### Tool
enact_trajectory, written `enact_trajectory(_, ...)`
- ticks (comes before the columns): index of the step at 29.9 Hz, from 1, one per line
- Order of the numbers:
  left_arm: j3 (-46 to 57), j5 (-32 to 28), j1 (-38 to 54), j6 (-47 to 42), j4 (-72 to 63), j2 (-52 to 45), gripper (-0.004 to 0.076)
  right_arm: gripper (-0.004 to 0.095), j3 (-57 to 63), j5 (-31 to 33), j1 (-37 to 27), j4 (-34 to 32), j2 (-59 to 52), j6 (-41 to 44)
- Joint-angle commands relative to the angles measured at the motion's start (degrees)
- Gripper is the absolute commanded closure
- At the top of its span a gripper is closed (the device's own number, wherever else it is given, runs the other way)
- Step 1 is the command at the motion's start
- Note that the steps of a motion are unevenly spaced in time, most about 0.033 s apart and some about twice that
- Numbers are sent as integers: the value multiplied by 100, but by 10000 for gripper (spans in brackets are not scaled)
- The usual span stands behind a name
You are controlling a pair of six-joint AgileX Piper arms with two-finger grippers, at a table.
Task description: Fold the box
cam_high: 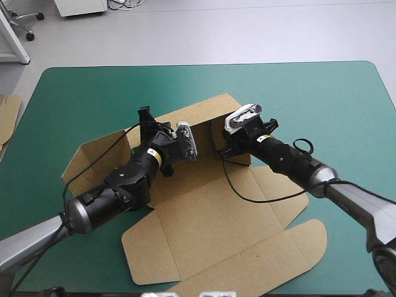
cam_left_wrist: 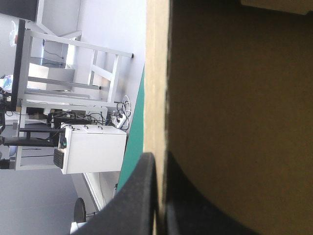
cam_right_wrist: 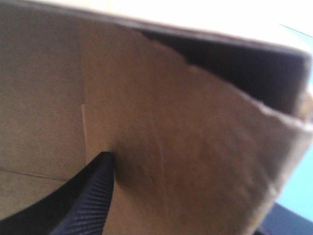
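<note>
The brown box (cam_high: 210,216) lies in the middle of the teal-green table, its front panels and lid flat and its back wall (cam_high: 201,111) raised. My left gripper (cam_high: 146,116) is at the wall's left end. In the left wrist view it (cam_left_wrist: 159,159) is shut on the box, one black finger (cam_left_wrist: 134,200) on each face of the upright board edge (cam_left_wrist: 156,73). My right gripper (cam_high: 221,147) is at the wall's right end. In the right wrist view one black finger (cam_right_wrist: 95,193) presses the inner face of a board flap (cam_right_wrist: 195,147), which hides the other finger.
A side flap (cam_high: 99,154) lies spread to the left of the box. Another piece of brown board (cam_high: 7,114) shows at the table's left edge. Bare teal-green cover (cam_high: 322,105) lies behind and to the right of the box.
</note>
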Motion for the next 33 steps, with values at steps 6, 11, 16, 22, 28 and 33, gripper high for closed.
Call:
enact_trajectory(6, -154, -96, -30, -211, 149, -163, 738, 644, -188, -540, 94, 43, -84, 50)
enact_trajectory(11, -154, -96, -30, -251, 149, -163, 738, 928, -188, -377, 116, 63, -84, 94)
enact_trajectory(16, -154, -62, -30, -251, 149, -163, 738, 930, -188, -342, 116, 63, -84, 110)
enact_trajectory(22, -154, 57, -30, -265, 172, -163, 737, 930, -188, -342, 116, 72, -84, 113)
enact_trajectory(28, -154, 164, -138, -265, 150, -235, 633, 930, -188, -418, 116, 72, -84, 190)
enact_trajectory(33, -154, 306, -463, -307, 67, -383, 439, 930, -188, -451, 116, 72, -84, 224)
